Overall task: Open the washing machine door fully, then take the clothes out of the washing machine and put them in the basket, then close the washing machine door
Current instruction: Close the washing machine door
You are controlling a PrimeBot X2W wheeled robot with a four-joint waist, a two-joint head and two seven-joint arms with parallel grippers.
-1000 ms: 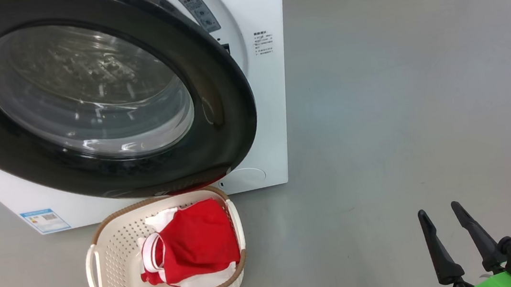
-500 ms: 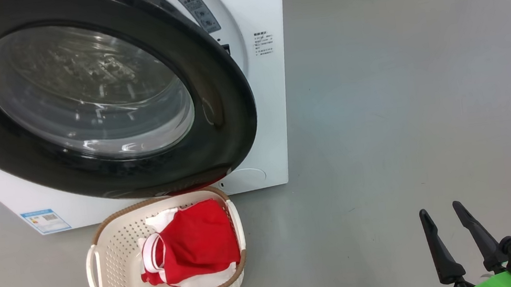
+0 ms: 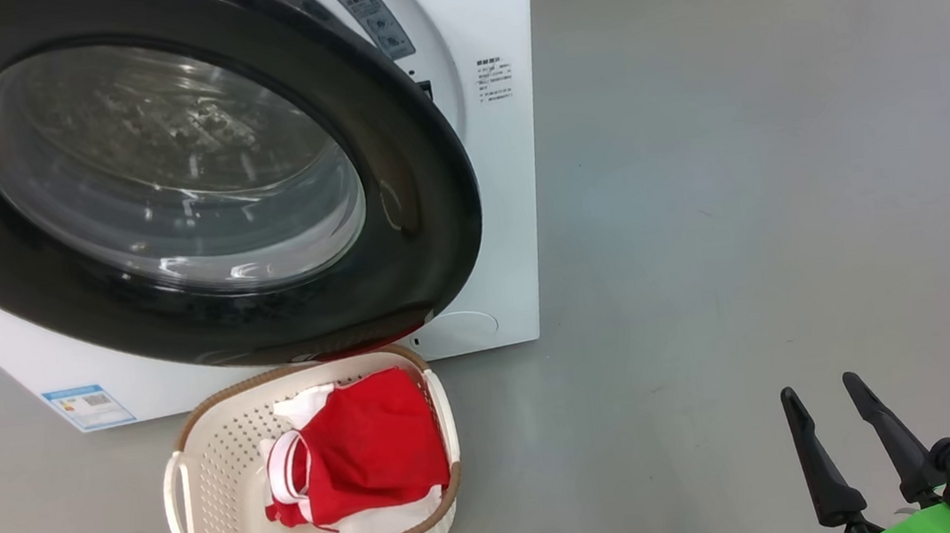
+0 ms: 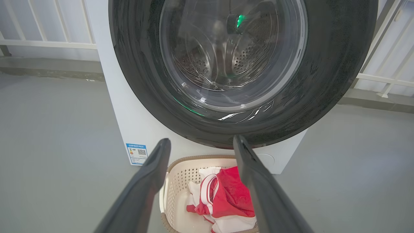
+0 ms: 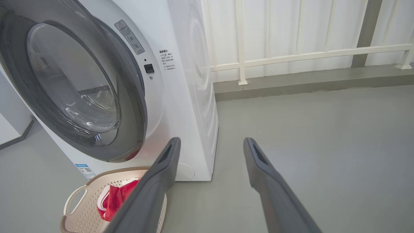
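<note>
With clothes (image 3: 371,457) in the basket (image 3: 219,492) and both pairs of jaws wide and empty, the seemingly ajar door (image 3: 428,245) should be pushed at its right rim until latched.

glossy black door rim (image 3: 434,217), clear glass window (image 3: 169,167), perforated cream plastic basket (image 3: 213,475), red cloth (image 3: 370,448), matt grey floor (image 3: 743,182)

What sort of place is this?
Likely a laundry or utility area, maybe a balcony: a big white front-loading washing machine, a cream perforated plastic basket of red clothes, bare grey floor and white railing behind.
</note>
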